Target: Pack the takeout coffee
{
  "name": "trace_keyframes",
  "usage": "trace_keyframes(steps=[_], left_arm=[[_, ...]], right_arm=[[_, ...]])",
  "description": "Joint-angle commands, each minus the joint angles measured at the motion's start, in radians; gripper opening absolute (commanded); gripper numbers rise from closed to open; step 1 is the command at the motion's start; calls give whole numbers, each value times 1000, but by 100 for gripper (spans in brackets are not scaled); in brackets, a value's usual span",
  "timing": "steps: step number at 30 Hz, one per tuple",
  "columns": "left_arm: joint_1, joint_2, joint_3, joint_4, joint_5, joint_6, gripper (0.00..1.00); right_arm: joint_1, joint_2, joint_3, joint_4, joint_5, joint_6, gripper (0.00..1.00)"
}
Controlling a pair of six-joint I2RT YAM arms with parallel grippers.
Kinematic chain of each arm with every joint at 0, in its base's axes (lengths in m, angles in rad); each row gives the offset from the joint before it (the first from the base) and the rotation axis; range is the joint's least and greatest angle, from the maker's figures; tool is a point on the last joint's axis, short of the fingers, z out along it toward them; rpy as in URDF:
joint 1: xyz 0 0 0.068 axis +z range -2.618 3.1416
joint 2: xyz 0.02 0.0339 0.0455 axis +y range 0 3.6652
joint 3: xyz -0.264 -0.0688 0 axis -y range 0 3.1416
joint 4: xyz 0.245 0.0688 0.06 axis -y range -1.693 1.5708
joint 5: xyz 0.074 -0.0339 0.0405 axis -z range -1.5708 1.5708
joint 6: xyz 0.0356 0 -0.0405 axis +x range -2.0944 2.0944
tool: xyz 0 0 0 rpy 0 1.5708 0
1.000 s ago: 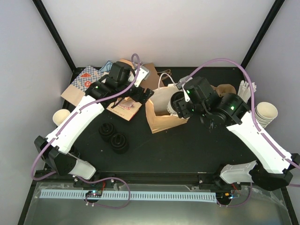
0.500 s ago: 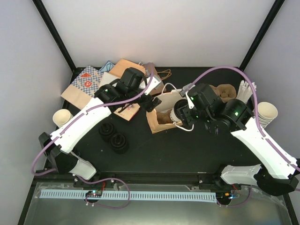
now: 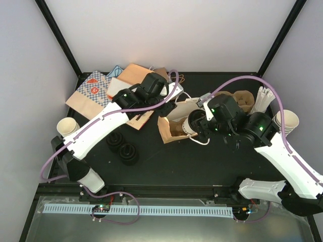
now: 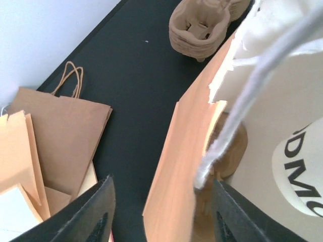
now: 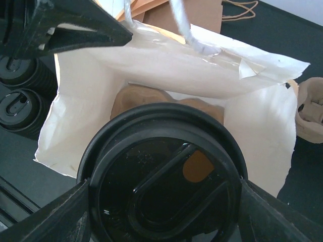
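The right pincer [image 5: 164, 209] grips a lidded cup [image 5: 161, 166] at the mouth of a bag [image 5: 151, 65]; a carrier [image 5: 136, 98] sits inside. The left pincer [image 4: 161, 194], part-open, straddles its wall.

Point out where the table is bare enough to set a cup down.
Best: the front centre of the table, bordered by the lids, the bag and the right arm. Crowded: flat bags back left, carriers and cups back right, and the bag's mouth, where the right tool holds a lidded cup.
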Motion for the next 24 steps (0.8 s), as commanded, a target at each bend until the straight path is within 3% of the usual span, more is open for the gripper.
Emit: trace_keyframes(steps=[1, 9, 15, 24], left_arm=[[-12, 27, 62, -30, -26, 30, 49], [-67, 15, 68, -44, -24, 78, 2], [-99, -38, 39, -35, -69, 99, 1], [-101, -132, -72, -3, -120, 151, 2]], right_arm=[[-5, -15, -22, 32, -18, -4, 64], [-5, -66, -110, 114, -21, -31, 63], [1, -93, -172, 193, -107, -58, 64], [110, -133, -266, 292, -72, -32, 65]])
